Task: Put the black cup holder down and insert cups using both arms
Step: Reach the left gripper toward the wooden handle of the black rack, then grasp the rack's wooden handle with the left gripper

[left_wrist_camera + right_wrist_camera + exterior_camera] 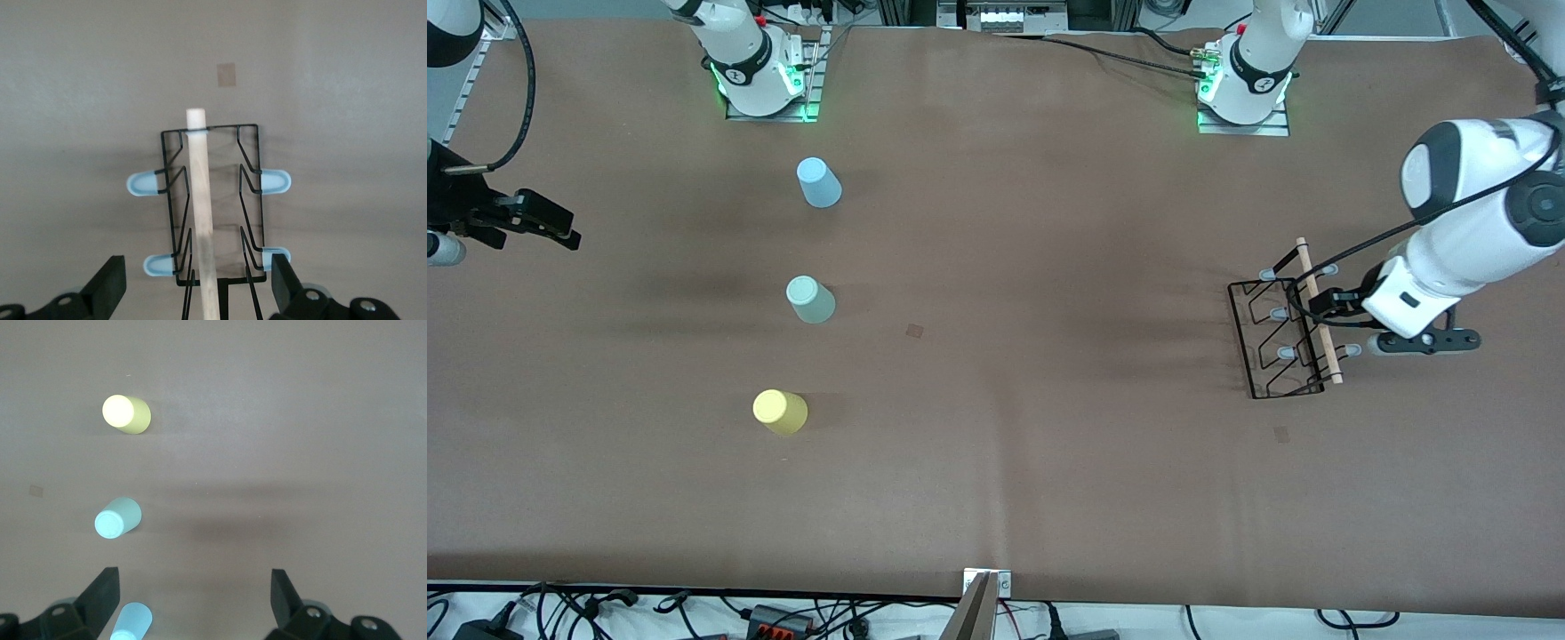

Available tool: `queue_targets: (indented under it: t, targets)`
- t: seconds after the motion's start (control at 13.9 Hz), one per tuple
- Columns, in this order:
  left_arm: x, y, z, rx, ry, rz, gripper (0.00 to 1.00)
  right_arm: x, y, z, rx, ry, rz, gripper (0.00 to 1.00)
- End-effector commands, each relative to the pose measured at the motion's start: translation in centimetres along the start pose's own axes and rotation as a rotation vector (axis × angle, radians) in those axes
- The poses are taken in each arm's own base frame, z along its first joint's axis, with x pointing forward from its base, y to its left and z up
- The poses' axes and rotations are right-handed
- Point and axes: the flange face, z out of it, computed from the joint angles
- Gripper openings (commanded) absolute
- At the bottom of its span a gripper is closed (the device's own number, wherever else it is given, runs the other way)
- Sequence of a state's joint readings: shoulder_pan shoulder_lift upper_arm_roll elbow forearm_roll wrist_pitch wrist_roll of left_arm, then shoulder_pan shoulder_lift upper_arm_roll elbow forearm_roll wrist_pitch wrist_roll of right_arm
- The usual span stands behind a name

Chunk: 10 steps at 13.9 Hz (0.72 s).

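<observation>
The black cup holder [1285, 353] stands on the table toward the left arm's end, its wooden rod handle [1316, 307] on top. My left gripper [1323, 309] is open and is still above that handle [200, 193]; its fingers [110, 283] stand well apart from the rod on either side. Three cups stand in a row toward the right arm's end: light blue [818, 182] farthest from the front camera, pale green [810, 300] in the middle, yellow [780, 412] nearest. My right gripper [551, 227] hangs open and holds nothing, over the table's end past the cups. Its wrist view shows the yellow [126, 414], green [117, 518] and blue [132, 621] cups.
Two small tape marks lie on the brown table, one near the middle [915, 331] and one nearer the front camera than the holder [1281, 434]. A metal bracket [985, 596] sticks up at the front edge. Both arm bases [765, 80] stand along the back edge.
</observation>
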State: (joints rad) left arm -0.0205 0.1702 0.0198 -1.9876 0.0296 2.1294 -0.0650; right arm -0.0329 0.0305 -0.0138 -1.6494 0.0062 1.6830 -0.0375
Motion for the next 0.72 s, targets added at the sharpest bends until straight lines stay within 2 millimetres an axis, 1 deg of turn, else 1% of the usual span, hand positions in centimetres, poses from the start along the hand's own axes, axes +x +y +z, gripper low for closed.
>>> queue_targets:
  t: [0.0, 0.07, 0.14, 0.22, 0.36, 0.5, 0.65]
  targets:
    - [-2.7, 0.1, 0.8, 0.007, 0.023, 0.032, 0.80, 0.0, 0.3, -0.1, 0.010, 0.010, 0.013, 1.00]
    - [-3.0, 0.1, 1.1, 0.008, 0.018, 0.034, 0.76, 0.0, 0.3, 0.1, 0.010, 0.006, 0.012, 1.00]
    - [-3.1, 0.3, 1.2, 0.007, 0.017, 0.037, 0.69, 0.0, 0.2, 0.1, 0.010, 0.008, 0.010, 1.00]
    - [-3.6, 0.6, 1.9, 0.006, 0.002, 0.035, 0.63, 0.1, 0.1, 0.1, 0.012, 0.008, 0.011, 1.00]
    - [-4.2, 0.8, 2.8, 0.004, 0.009, 0.034, 0.58, 0.1, -0.1, 0.0, 0.012, 0.014, 0.006, 1.00]
    - [-4.5, 0.8, 3.1, 0.004, 0.011, 0.033, 0.44, 0.2, 0.0, 0.1, 0.012, 0.014, 0.008, 1.00]
    - [-4.6, 0.8, 3.3, 0.003, 0.012, 0.033, 0.38, 0.1, 0.0, 0.0, 0.010, 0.014, 0.007, 1.00]
